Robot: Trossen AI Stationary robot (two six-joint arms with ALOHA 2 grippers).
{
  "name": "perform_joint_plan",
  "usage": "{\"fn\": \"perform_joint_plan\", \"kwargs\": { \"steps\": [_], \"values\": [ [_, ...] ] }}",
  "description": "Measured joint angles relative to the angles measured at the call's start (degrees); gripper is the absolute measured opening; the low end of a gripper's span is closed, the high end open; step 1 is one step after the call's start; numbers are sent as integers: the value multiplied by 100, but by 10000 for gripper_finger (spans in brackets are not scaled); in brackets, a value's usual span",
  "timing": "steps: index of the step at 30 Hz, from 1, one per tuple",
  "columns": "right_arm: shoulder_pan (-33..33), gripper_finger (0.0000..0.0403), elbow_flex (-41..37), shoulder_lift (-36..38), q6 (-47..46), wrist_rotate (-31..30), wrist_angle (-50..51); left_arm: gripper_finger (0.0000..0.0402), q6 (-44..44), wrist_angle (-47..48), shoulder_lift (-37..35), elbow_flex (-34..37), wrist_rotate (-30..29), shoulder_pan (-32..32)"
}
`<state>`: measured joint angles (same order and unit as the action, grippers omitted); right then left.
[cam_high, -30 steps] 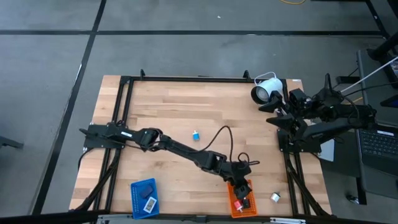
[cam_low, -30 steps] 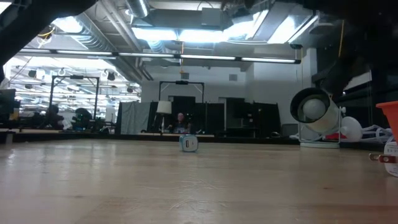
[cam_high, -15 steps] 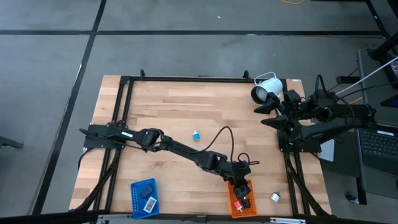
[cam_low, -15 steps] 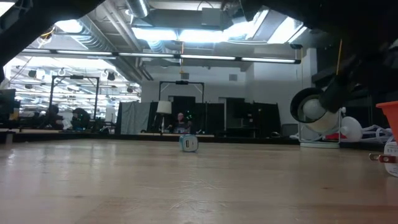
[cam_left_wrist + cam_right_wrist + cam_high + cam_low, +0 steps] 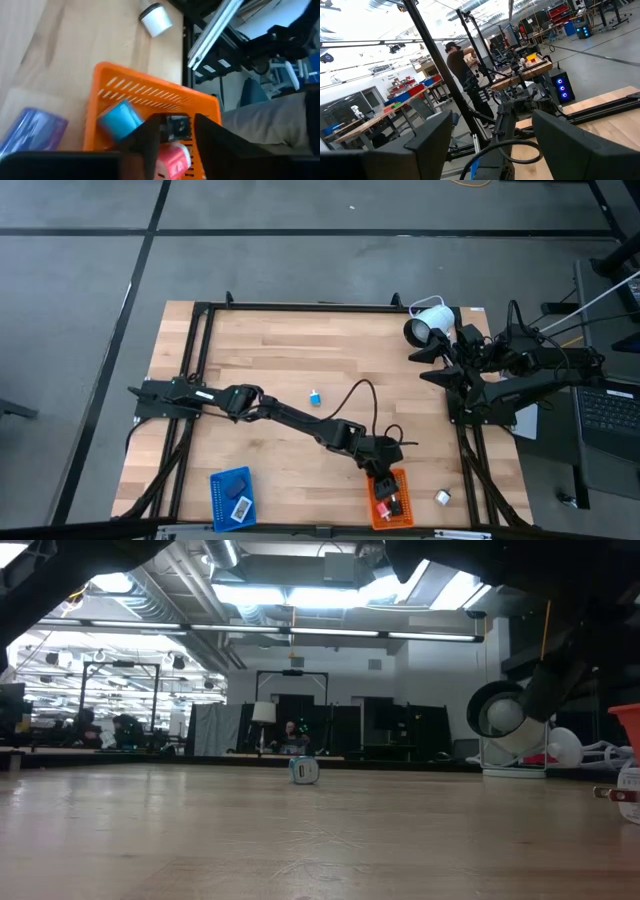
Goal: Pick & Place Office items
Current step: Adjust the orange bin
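My left gripper [image 5: 383, 480] [image 5: 176, 119] hovers open over the orange tray [image 5: 372, 512] [image 5: 107, 75] at the table's near right. Inside the tray lie a light-blue chunk [image 5: 119, 120], a red chunk [image 5: 172, 157] and a black-white piece [image 5: 176, 128], which shows between my fingertips. A purple piece [image 5: 31, 131] lies on the wood beside the tray. Mid-table, a small light-blue item [image 5: 315, 396] [image 5: 304, 770] stands alone. My right gripper [image 5: 432, 352] [image 5: 492, 120] waits open at the far right, tipped up toward the room.
The blue tray [image 5: 216, 502] sits near the table's near edge, with flat pieces in it. A white cylinder [image 5: 441, 497] [image 5: 156, 19] lies right of the orange tray. The white lamp-like device [image 5: 428, 323] [image 5: 505, 715] stands at the far right corner beside my right arm. A person [image 5: 457, 70] stands beyond the table.
My left gripper has shifted slightly over the orange tray. My right arm shifted its wrist a little beside the lamp-like device early in the second, then kept still.
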<state>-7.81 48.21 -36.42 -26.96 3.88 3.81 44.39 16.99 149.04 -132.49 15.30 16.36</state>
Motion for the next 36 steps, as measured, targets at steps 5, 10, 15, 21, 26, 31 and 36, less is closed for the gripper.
{"fn": "perform_joint_plan", "kwargs": {
  "steps": [5,10,15,21,26,31,36],
  "values": [
    [1,279,0,0,6,-1,0,47,35,797,-5,-2,-106,0],
    [2,279,0,0,59,2,0,6,-85,1555,-47,-21,-62,-10],
    [2,279,0,0,61,1,0,4,-106,1652,-25,-11,-234,-71],
    [2,279,-2,0,61,2,0,2,-240,1654,-25,-11,-329,-266],
    [2,279,0,0,63,0,0,5,-365,1673,-25,-11,-336,-401],
    [1,279,-1,0,81,1,0,3,-533,1865,-25,-11,-388,-563],
    [2,279,0,0,87,2,0,5,-622,1969,-3,-7,-374,-706]
  ]
}}
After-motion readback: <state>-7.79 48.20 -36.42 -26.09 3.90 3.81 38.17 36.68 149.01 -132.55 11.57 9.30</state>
